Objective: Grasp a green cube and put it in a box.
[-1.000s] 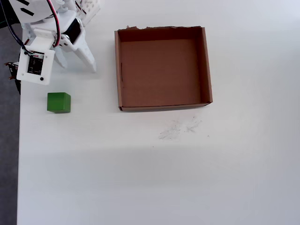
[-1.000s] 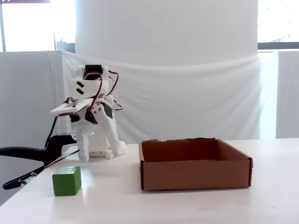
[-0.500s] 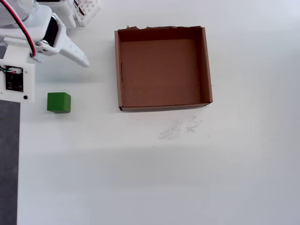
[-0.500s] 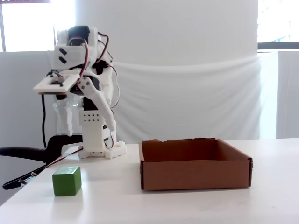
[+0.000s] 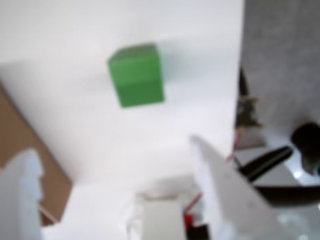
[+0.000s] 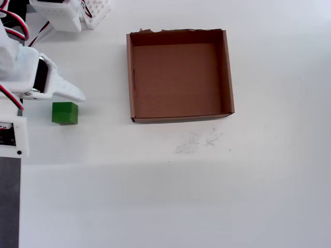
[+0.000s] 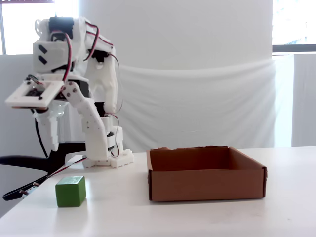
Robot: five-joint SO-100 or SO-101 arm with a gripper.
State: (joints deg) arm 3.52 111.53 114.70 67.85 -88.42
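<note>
The green cube point(image 6: 64, 113) point(image 7: 70, 191) point(image 5: 136, 75) rests on the white table, left of the box in the overhead view. The box point(image 6: 178, 75) point(image 7: 205, 173) is a shallow brown cardboard tray with nothing inside; a corner of it shows in the wrist view point(image 5: 20, 145). My gripper point(image 7: 76, 153) point(image 5: 112, 150) hangs open above the table, just behind the cube and not touching it. In the overhead view one of its white fingers point(image 6: 70, 92) points toward the cube's far right corner; the other is hidden. The wrist view is blurred and shows the cube ahead of the wide-apart fingers.
The arm's white base point(image 6: 93, 10) stands at the back left. The table's left edge point(image 6: 19, 206) runs close to the cube, with dark floor beyond. A black clamp and cables point(image 7: 29, 165) lie off that edge. Faint pencil marks point(image 6: 199, 140) sit in front of the box.
The arm has risen and swung from beside its base toward the cube, and the fingers now hang over the spot just behind it. Cube and box have not moved.
</note>
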